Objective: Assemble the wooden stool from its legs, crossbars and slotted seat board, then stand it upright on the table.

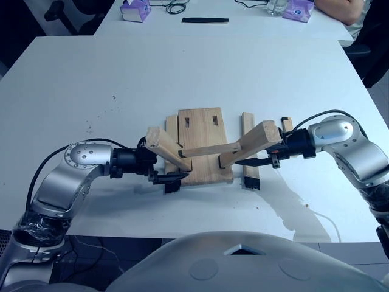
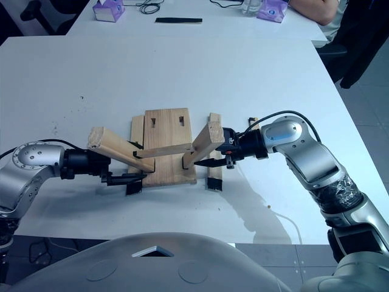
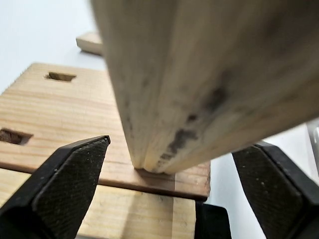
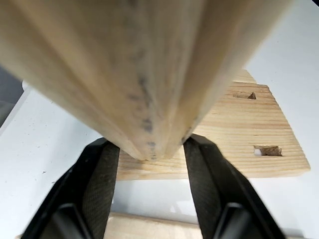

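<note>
Right end effector (image 1: 260, 160) is clamped on the right leg (image 1: 255, 140). Left end effector (image 1: 165, 179) gapes around the left leg (image 1: 163, 145). Both are joined by a crossbar (image 1: 206, 149), over the seat board (image 1: 200, 128). Looks like light, stiff wood, so I'd grip mid-leg.

White near table (image 1: 182, 67) with dark specks (image 1: 113, 97), far table (image 1: 261, 29) holding purple tissue box (image 1: 135, 10), second purple pack (image 1: 298, 9), black flat strip (image 1: 205, 20), black cables (image 1: 176, 7), clear container (image 1: 276, 6); black chair (image 1: 61, 12) behind.
</note>
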`<state>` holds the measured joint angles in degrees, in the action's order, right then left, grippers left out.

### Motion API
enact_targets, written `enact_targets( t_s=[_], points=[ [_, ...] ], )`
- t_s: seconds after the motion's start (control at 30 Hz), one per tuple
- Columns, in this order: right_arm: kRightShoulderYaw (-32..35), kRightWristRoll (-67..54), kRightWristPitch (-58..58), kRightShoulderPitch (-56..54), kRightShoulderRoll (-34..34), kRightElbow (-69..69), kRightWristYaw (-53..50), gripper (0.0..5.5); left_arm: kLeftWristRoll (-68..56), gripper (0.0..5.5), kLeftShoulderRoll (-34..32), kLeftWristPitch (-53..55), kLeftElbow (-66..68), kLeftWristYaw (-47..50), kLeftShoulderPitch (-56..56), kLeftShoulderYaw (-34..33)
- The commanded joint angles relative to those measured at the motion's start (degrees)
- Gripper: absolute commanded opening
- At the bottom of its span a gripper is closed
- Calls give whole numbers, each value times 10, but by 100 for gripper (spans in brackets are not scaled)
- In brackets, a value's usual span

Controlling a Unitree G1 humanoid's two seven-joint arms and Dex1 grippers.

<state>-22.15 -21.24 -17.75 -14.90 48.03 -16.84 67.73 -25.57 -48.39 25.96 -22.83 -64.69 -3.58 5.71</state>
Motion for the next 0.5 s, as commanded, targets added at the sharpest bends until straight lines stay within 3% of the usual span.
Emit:
enact_targets(
  t_s=[0.03, 0.5],
  points=[
    [-36, 32, -35, 32, 1, 10, 8, 200, 16, 437, -20, -13, 4, -16, -23, 7],
    [-32, 32, -39, 36, 0, 7, 3, 200, 27, 437, -55, -48, 66, -54, -18, -20]
  ],
)
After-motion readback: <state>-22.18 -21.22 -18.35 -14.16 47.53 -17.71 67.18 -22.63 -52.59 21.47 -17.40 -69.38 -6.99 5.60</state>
